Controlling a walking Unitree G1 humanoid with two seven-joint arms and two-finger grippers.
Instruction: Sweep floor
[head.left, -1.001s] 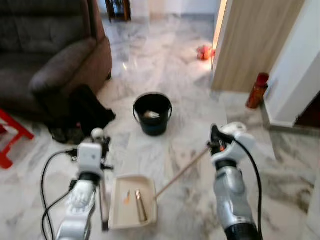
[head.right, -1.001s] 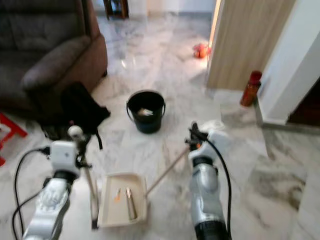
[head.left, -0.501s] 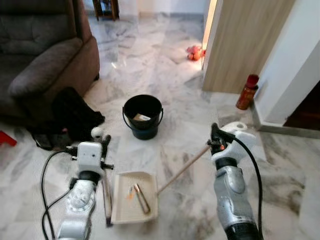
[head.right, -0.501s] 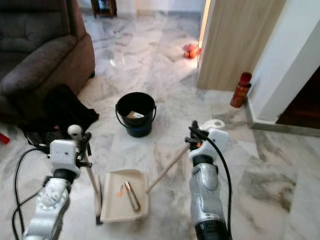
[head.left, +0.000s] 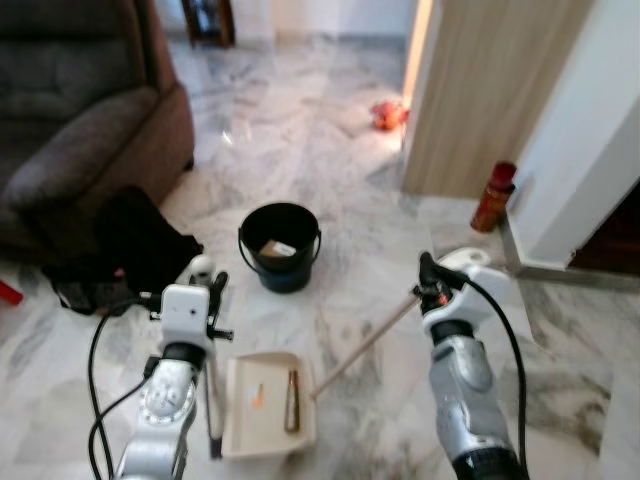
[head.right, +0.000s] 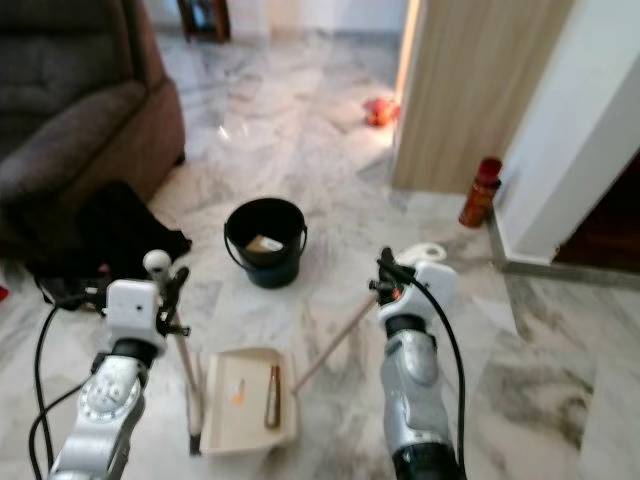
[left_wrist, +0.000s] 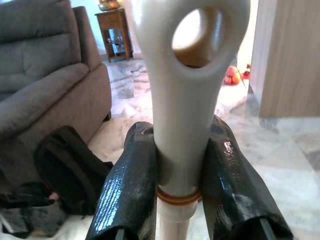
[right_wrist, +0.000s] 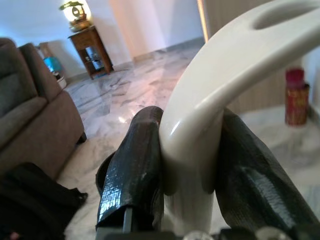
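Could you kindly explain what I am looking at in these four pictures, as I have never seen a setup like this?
This is a walking humanoid robot sweeping a marble floor. Two pictures come from cameras in its head, looking down at its silver arms; the other two from cameras on its wrists. The right pincer grips the curved white handle of a dustpan, which holds a brown stick-like item and an orange scrap. The left pincer grips the white handle of a broom whose stick runs down beside the dustpan. Ahead stand a black bucket, a dark bag and a sofa.
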